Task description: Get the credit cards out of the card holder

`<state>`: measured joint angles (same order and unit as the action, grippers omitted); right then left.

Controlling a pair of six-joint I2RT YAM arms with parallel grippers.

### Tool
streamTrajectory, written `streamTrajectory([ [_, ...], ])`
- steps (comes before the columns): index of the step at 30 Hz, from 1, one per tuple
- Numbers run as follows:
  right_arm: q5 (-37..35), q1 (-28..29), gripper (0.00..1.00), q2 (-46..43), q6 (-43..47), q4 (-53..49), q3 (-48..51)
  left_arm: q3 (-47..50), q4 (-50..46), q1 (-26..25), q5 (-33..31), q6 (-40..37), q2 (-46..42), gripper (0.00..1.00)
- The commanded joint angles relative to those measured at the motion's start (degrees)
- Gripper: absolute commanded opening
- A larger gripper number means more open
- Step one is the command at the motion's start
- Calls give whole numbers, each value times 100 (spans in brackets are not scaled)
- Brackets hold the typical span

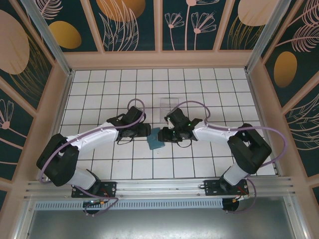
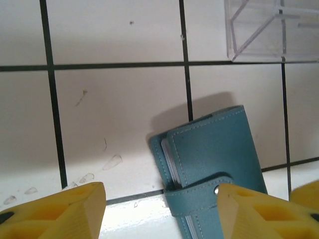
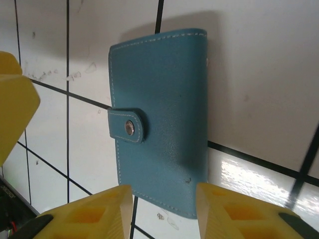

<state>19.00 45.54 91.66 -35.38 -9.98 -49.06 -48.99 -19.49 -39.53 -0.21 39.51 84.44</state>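
Note:
The card holder (image 1: 156, 139) lies shut on the tiled table between the two grippers, its strap snapped over the front. It is a teal wallet (image 3: 159, 114). The credit cards stay inside it; thin pale edges (image 2: 169, 162) show between the covers. My left gripper (image 2: 162, 211) is open just above the table, its right finger (image 2: 254, 214) over the strap's snap end. My right gripper (image 3: 164, 211) is open too, hovering over the wallet's near edge, with nothing gripped. In the top view the left gripper (image 1: 144, 130) and right gripper (image 1: 167, 133) flank the wallet closely.
A clear plastic tray (image 1: 169, 103) stands on the tiles just beyond the wallet, also at the upper right of the left wrist view (image 2: 269, 30). Patterned walls enclose the table on three sides. A yellow finger of the left gripper (image 3: 15, 109) shows beside the wallet.

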Motion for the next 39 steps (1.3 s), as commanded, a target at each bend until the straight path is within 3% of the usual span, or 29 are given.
streamTrajectory([
  [1, 68, 73, 40, 216, -88, 180, -28, 197, 73, 24, 230, 112, -112, 58],
  [6, -256, 28, 40, 182, -27, 121, 25, 370, 226, 28, 445, 119, -71, 55],
  [23, 769, -169, 43, 949, 124, 802, 112, 840, 1736, 18, 1429, 520, 690, 53],
  [32, 1484, -170, 42, 920, -416, 1835, 495, 1016, 2463, 20, 1745, 777, 896, 35],
  [39, 1720, -168, 33, 769, -913, 2740, 853, 1029, 2590, 19, 1780, 831, 892, 30],
])
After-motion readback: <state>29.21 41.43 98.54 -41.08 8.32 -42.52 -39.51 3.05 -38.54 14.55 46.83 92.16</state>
